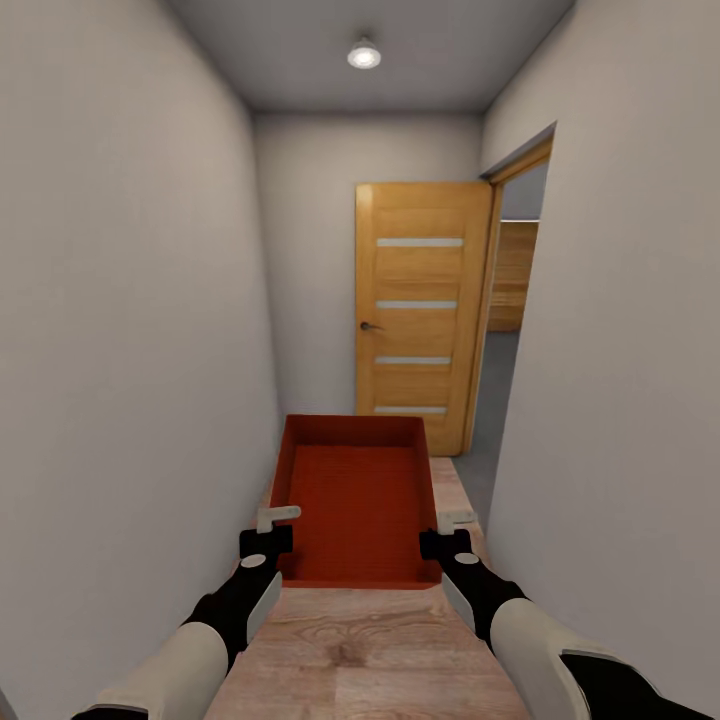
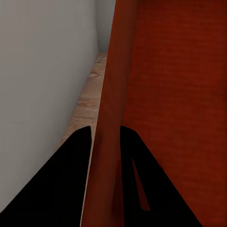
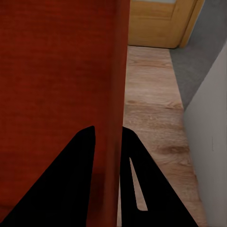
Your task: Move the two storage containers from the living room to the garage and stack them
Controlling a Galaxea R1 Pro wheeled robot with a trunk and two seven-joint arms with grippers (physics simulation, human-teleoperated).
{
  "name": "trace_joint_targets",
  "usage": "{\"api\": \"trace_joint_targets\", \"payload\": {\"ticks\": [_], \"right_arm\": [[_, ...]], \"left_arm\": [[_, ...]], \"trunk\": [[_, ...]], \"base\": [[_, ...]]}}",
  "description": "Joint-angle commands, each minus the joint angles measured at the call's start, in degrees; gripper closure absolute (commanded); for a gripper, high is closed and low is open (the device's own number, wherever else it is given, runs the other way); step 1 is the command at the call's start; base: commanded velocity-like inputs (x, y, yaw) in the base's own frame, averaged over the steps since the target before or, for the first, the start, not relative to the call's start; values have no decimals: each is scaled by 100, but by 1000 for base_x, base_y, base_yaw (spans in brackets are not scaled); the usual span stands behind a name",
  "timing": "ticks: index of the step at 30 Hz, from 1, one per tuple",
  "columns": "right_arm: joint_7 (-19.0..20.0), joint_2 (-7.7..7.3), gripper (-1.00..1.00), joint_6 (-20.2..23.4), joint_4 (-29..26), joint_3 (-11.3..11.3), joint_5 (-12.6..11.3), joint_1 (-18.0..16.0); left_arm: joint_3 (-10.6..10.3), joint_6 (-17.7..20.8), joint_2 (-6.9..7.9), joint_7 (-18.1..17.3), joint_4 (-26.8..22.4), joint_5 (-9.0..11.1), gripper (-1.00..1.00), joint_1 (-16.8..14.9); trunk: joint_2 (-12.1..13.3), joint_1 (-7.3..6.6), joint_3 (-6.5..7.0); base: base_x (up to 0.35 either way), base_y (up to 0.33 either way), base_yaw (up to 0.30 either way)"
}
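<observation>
Two robot arms with cream-white forearm shells, black wrists and joints. Left gripper (image 1: 270, 530) and right gripper (image 1: 448, 532) are black with pale grey fingers; close up, the fingers (image 2: 61, 184) look solid black

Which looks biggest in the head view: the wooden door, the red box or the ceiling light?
1. wooden door, the largest in the picture, though farther away.
2. red box, held near the camera between the left gripper and right gripper.
3. ceiling light, by far the smallest.
</observation>
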Motion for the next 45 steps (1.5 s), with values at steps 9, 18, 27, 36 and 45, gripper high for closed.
{"api": "trace_joint_targets", "payload": {"ticks": [9,18,27,36,45], "right_arm": [[23,5,100,-20,-17,-214,61,-12],[15,5,100,-22,-17,-214,60,-12],[14,5,100,-22,-17,-214,63,-12],[14,5,100,-22,-17,-214,65,-12],[17,5,100,-13,-17,-214,65,-12]], "left_arm": [[-21,-15,381,109,20,16,100,0],[-18,-15,381,111,20,16,100,-1],[-21,-15,381,111,18,16,100,-2],[-21,-15,381,109,20,16,100,-3],[-21,-15,381,109,20,16,100,-2]], "trunk": [[-9,5,-11],[-9,5,-11],[-9,5,-11],[-9,5,-11],[-9,5,-11]], "base": [[325,0,0],[325,0,0],[326,0,0],[326,0,0],[326,0,0]]}}
